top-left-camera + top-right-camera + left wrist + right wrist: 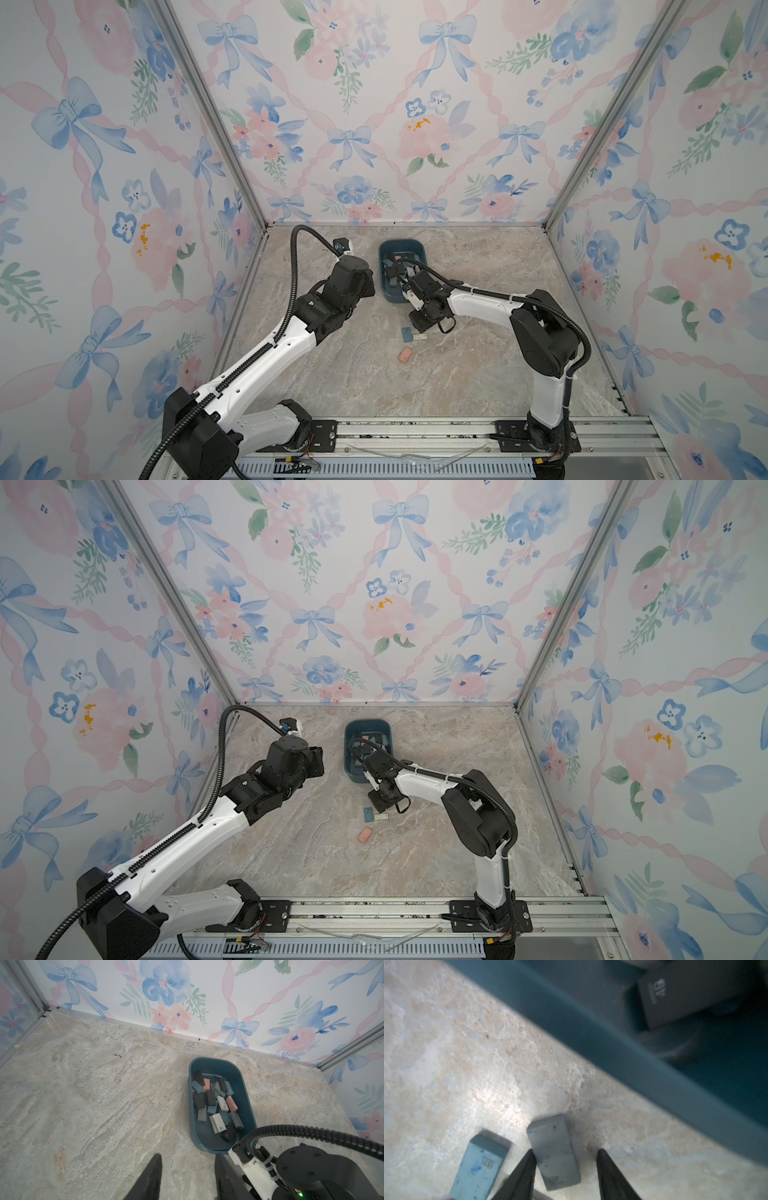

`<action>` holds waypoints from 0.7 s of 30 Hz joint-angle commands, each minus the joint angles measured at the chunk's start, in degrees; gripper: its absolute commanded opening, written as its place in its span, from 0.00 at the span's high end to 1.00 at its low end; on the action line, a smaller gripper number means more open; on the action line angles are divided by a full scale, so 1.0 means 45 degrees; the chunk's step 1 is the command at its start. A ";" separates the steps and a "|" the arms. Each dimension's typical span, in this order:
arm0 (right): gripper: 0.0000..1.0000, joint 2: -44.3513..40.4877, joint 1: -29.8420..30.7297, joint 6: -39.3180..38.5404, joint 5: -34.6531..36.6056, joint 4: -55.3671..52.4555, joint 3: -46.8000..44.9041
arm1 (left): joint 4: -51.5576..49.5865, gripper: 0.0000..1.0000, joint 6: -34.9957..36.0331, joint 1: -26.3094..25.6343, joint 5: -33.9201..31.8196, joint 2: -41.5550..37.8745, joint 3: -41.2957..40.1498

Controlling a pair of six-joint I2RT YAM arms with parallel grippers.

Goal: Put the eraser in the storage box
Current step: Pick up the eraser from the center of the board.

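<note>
Eraser pickup beside storage box (612,1047).
Right gripper (565,1150) jaws part-open, straddling grey eraser (556,1153) on counter (446,1053) just outside box wall, no grip yet; left gripper (188,1155) jaws apart w/ nothing btwn, over counter nr box.

The storage box (218,1066) is dark teal. Its erasers (222,1103) are black, grey, pink, white and blue. The tabletop (104,1095) is marbled beige.
</note>
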 commanded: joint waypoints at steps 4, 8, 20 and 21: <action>0.62 0.0441 0.0087 0.0147 -0.0013 -0.0223 0.0240 | 0.0165 0.56 -0.0128 -0.0040 -0.0291 -0.0250 -0.0152; 0.71 0.0403 0.0086 0.0212 -0.0054 -0.0247 0.0208 | 0.0165 0.56 -0.0134 -0.0042 -0.0298 -0.0248 -0.0176; 0.80 -0.0225 0.0087 0.0386 -0.0052 -0.0264 0.0152 | 0.0165 0.56 -0.0176 -0.0020 -0.0292 -0.0285 -0.0303; 0.80 -0.0347 0.0087 0.0380 -0.0069 -0.0316 0.0186 | 0.0165 0.56 -0.0184 -0.0020 -0.0295 -0.0290 -0.0310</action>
